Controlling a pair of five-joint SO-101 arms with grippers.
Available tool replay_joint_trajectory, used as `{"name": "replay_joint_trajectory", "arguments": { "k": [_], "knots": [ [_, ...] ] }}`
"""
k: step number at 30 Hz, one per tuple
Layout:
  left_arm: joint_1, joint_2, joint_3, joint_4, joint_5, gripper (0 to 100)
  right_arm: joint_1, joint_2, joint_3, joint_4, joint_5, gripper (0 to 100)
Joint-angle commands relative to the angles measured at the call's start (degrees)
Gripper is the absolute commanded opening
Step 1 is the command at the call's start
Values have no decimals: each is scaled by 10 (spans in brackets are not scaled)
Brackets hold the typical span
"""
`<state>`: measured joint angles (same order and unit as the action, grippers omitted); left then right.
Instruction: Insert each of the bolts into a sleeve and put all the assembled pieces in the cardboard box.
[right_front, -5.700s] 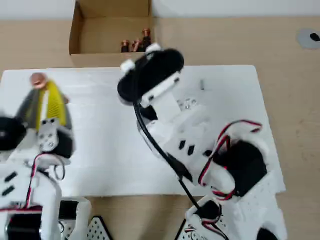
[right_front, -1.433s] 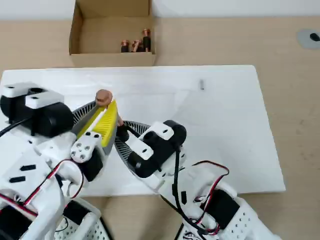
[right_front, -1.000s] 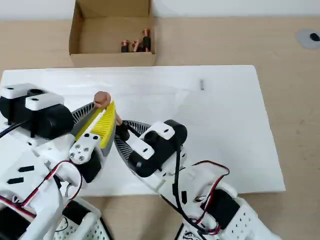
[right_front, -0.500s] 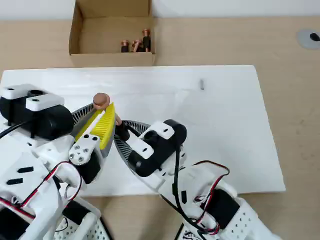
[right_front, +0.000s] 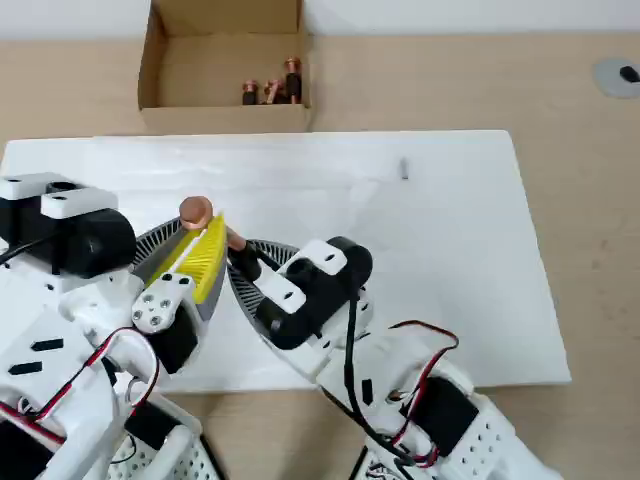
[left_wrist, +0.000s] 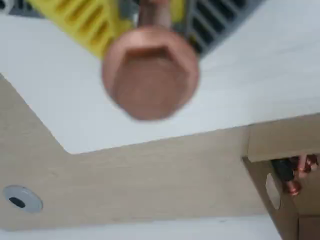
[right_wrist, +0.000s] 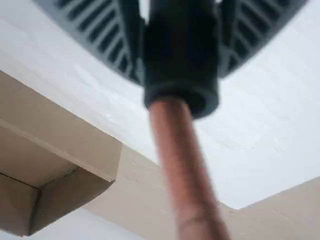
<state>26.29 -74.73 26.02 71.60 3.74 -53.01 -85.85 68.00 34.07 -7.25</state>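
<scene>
Left gripper (left_wrist: 150, 15), one yellow finger and one grey: clamped on the shank of a copper bolt (left_wrist: 150, 75), whose hexagonal head stood proud of the fingertips. Right gripper (right_wrist: 181, 25), grey fingers: closed around a black sleeve (right_wrist: 182, 65), with the bolt's copper shank seated in its mouth. Both were held together over the left part of the white board (right_front: 450, 250). Cardboard box (right_front: 150, 70), open-topped, just beyond the board's far edge: it held several copper-and-black assembled pieces (right_front: 272, 90), clustered in its right-hand corner.
</scene>
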Motion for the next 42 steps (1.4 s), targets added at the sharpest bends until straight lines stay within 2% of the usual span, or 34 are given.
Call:
{"name": "replay_joint_trajectory", "arguments": {
  "k": [1,42],
  "knots": [
    [12,5,6,18,11,8,-6,-15,-12,-16,2,9],
    [9,8,-28,39,8,7,-6,-15,11,-16,4,9]
  ]
}}
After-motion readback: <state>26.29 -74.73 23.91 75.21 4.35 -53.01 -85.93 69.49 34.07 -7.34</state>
